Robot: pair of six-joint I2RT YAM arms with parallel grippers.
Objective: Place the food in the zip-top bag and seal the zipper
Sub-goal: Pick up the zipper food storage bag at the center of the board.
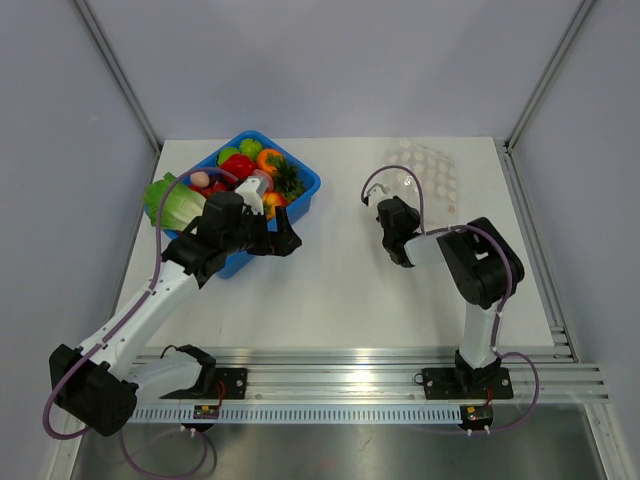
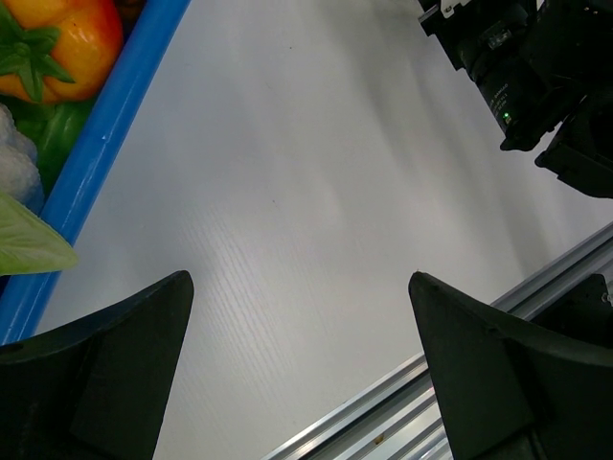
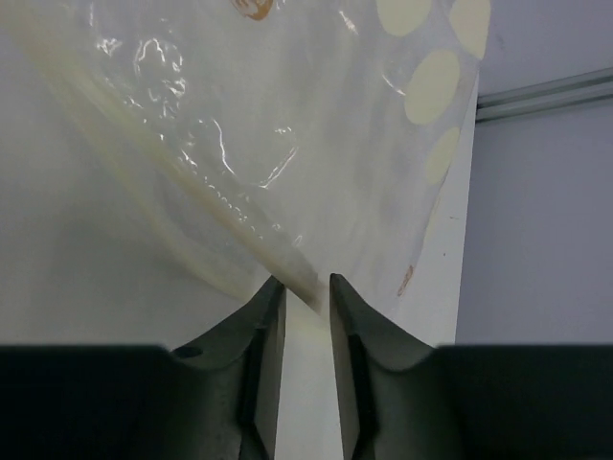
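A white table (image 1: 340, 290) fills the middle of the top view, with the blue bin (image 2: 113, 115) at its upper left holding the food (image 1: 240, 165) and the zip-top bag (image 1: 425, 175) lying flat at the upper right, well apart from the bin. The left gripper (image 2: 299, 287) hangs over bare table just right of the bin, jaws spread wide and holding nothing. The right gripper (image 3: 306, 287) sits at the bag's lower left edge, its jaws narrowed to a slim gap around the zipper (image 3: 206, 249); whether they pinch it I cannot tell.
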